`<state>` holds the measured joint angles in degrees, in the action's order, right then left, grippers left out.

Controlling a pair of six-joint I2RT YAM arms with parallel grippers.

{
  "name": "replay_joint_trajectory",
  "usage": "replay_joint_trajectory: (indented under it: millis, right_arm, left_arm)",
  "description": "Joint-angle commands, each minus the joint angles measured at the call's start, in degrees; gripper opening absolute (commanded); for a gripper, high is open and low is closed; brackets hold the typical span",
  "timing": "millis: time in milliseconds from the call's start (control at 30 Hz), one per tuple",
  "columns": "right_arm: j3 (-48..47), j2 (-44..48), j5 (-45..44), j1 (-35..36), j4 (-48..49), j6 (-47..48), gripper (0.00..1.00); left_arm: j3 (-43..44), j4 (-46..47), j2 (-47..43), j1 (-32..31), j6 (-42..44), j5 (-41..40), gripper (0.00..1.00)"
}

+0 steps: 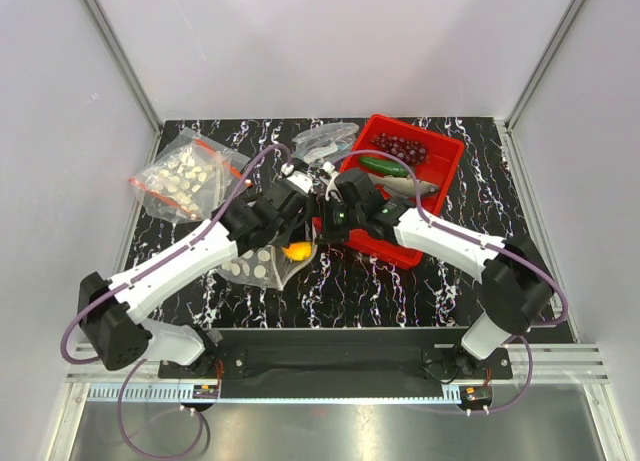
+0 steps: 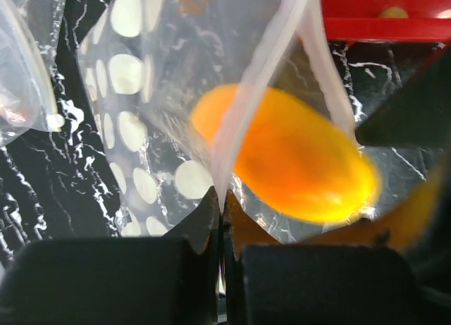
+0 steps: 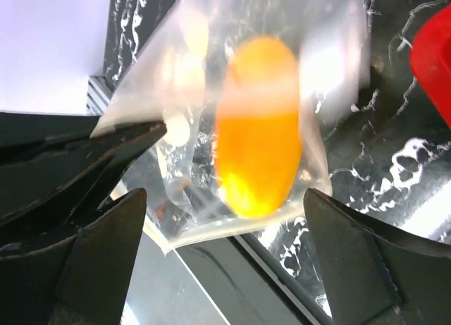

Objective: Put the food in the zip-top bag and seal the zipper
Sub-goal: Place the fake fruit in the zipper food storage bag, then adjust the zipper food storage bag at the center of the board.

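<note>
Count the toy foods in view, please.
4. The orange-yellow fruit is inside the zip-top bag; the grape bunch, cucumber and fish lie in the red tray. The right arm may hide more.

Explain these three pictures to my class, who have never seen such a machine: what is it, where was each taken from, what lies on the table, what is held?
Two robot arms are bolted at the near edge of a black table. The wide picture looks down from above and behind them; the other two come from a camera on each wrist, so the dark shapes at the bottom there are that arm's own fingers, and the one coming in from the side is the other arm's gripper. The left gripper is pinched shut on the film of the dotted zip-top bag, with the orange-yellow fruit inside it. The right gripper stands open on either side of the bag, holding nothing. A red tray holds the grape bunch, the cucumber and the fish. Another spotted bag and a plain clear bag lie farther back.
</note>
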<state>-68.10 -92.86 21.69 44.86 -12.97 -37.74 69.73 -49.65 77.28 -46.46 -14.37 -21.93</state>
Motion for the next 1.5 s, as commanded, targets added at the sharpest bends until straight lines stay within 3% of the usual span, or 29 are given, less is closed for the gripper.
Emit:
replay_joint_trajectory:
  millis: [0, 200, 400, 700, 1067, 1133, 1367, 1467]
  right_arm:
    - [0.24, 2.24, -0.25, 0.58, 4.62, -0.41, 1.00]
    - [0.51, 5.23, -2.53, 0.66, 1.90, 1.17, 0.96]
    - [0.68, 8.75, -8.15, 0.58, -3.55, 3.72, 0.72]
    - [8.76, 10.07, -7.89, 1.28, 2.33, 5.13, 0.72]
    - [5.87, 2.25, -9.03, 2.95, 6.21, 4.42, 0.55]
    - [4.55, 1.72, -9.65, 2.95, 5.33, 4.69, 0.50]
    - [-0.10, 2.42, -11.06, 3.04, 1.38, 5.83, 0.04]
    - [-3.35, 3.73, -11.23, 3.13, -1.79, 6.62, 0.00]
  left_arm:
    - [-0.39, 3.24, -3.71, -0.13, 0.66, 2.42, 0.00]
    - [0.05, 2.98, -3.80, 1.37, 0.31, 4.35, 0.00]
    - [0.05, 2.80, -4.15, 3.56, -0.31, 5.76, 0.00]
    - [-0.04, 3.42, -5.38, 5.67, -0.31, 7.69, 0.00]
    - [-0.21, 3.68, -6.17, 6.82, -0.31, 8.22, 0.00]
    - [-0.13, 3.86, -6.26, 6.91, -0.31, 8.31, 0.00]
    - [-0.13, 4.03, -6.70, 7.52, -0.13, 8.31, 0.00]
    - [-0.21, 3.77, -6.53, 7.70, -0.04, 8.05, 0.00]
